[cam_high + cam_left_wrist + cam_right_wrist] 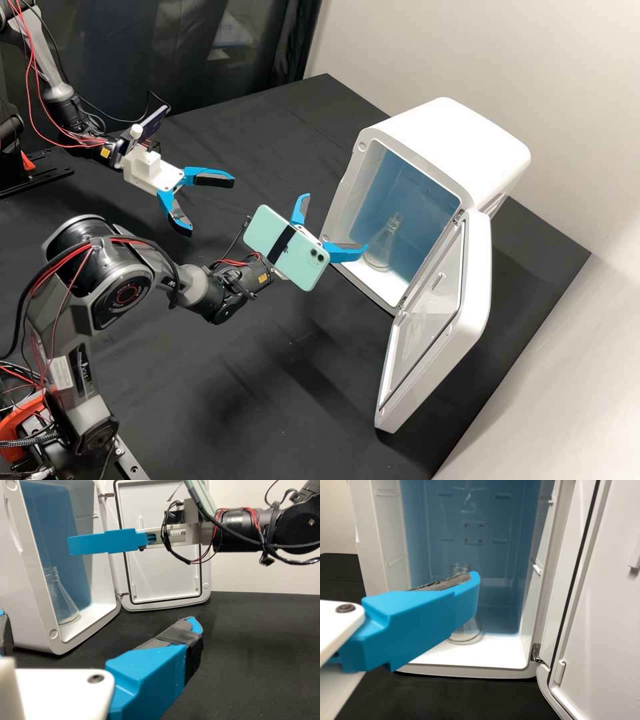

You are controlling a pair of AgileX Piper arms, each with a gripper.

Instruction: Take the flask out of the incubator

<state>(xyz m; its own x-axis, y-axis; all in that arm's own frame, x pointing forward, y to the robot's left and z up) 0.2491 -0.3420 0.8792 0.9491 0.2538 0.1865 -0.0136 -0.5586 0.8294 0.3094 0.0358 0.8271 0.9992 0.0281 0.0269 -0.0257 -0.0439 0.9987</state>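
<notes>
From the high view, my right gripper [330, 230] hangs at the mouth of the incubator [460, 147]. Its jaws are spread wide with nothing between them. The flask [387, 243] stands upright on the chamber floor at about 3 o'clock from that gripper, untouched. The door [433, 313] is swung open toward 5 o'clock, ending near the bench's edge. A mint-green phone [287, 248] is strapped across my right wrist. My left gripper [210, 205] hovers at 9 o'clock from the right one, well apart from the incubator, jaws wide and empty. Bare bench [280, 373] spreads toward 6 o'clock.

From my left wrist, one blue finger [107, 542] of the right gripper crosses in front of the open chamber, higher than the flask [60, 602]. The door [160, 580] faces me beyond it. Black bench lies between my left fingers and the incubator.

From my right wrist, my own finger [420, 615] covers the flask's middle. Its neck [460, 570] and base show past it. The flask stands on the white floor with room on both sides.
</notes>
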